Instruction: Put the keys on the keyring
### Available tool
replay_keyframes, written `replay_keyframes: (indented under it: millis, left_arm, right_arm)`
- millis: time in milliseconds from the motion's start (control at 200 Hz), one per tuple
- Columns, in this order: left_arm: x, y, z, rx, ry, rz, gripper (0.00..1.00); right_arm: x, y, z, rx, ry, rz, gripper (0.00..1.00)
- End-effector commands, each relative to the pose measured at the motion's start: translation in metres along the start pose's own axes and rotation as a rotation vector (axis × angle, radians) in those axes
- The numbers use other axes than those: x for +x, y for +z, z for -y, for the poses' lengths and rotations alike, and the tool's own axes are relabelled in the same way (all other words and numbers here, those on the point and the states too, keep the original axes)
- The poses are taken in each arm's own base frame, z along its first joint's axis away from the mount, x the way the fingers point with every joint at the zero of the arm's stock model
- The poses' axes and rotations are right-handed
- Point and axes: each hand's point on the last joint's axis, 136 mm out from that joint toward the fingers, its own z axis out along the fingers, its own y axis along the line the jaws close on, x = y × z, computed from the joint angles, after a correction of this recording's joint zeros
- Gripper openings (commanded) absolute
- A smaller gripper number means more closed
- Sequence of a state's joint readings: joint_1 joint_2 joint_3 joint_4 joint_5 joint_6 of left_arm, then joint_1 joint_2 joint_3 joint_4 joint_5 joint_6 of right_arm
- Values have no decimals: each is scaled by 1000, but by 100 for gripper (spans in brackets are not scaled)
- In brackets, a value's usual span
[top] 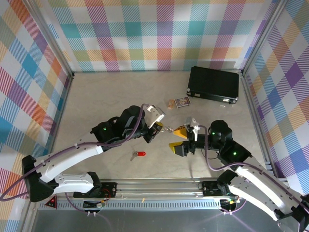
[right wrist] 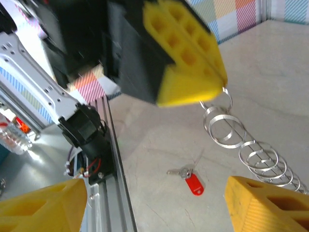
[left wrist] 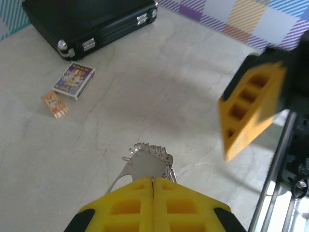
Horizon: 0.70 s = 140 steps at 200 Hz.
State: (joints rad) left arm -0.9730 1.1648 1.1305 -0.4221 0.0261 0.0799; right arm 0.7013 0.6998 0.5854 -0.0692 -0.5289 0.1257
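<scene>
Beige table [top: 96,104] bears a small red-tagged key [top: 138,154].

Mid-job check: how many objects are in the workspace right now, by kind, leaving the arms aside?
Key with red tag: 1
Keyring: 1
Black case: 1
Small printed packs: 2 (blue, orange)
Total: 5
</scene>
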Motion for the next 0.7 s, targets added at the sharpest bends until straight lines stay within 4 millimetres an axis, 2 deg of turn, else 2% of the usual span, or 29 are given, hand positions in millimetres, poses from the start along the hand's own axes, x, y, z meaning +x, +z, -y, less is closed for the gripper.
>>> replay_keyframes:
  millis: [0, 465, 695]
  left_arm:
    - [-22, -25, 14, 59, 66, 62, 0]
    - [-28, -52, 32, 160, 120, 96, 0]
    - [-28, -56, 38, 198, 130, 100, 0]
  right_arm:
    - [-14, 2, 4, 58, -133, 34, 73]
    - [-19, 22, 8, 108, -263, 29, 56]
    - [-24, 26, -1, 77, -330, 58, 47]
